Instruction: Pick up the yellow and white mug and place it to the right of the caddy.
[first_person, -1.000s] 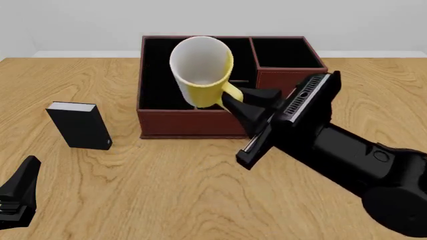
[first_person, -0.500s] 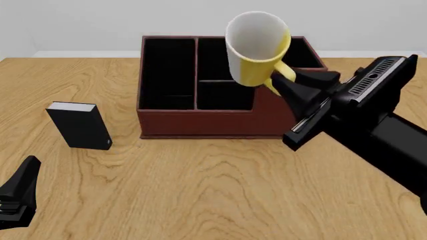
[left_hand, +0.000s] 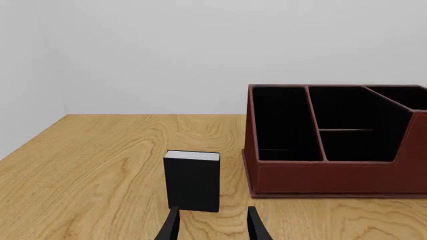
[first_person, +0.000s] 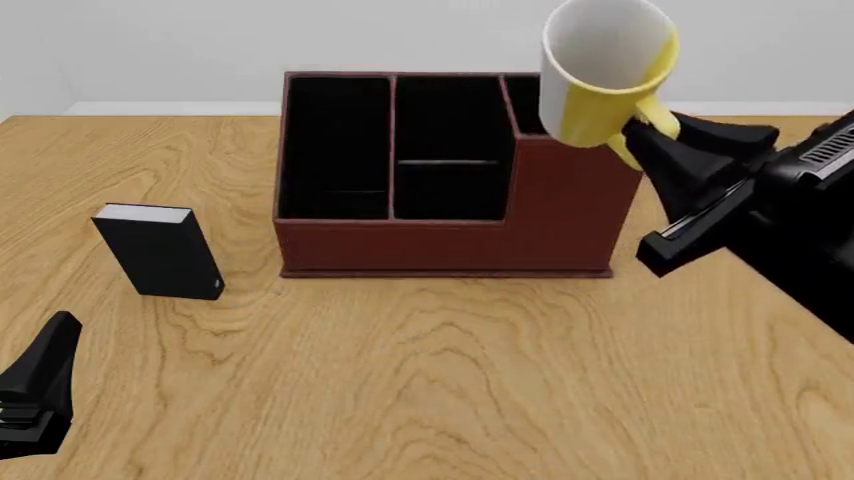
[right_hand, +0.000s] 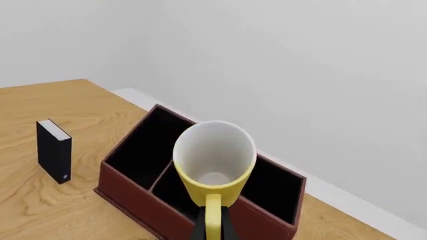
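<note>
Front view shows me that the yellow and white mug (first_person: 607, 75) has travelled to the right in the last second: before, it hung over the middle compartments of the caddy (first_person: 447, 235), now it is in the air above the taller right corner section. My right gripper (first_person: 641, 128) holds it by the handle, jaws closed on it, mouth tilted toward the camera. It is not yet past the right wall, so I judge I must carry it further right before lowering. My left gripper (left_hand: 212, 225) waits near the black box (first_person: 160, 250), jaws narrowly apart, holding nothing.
</note>
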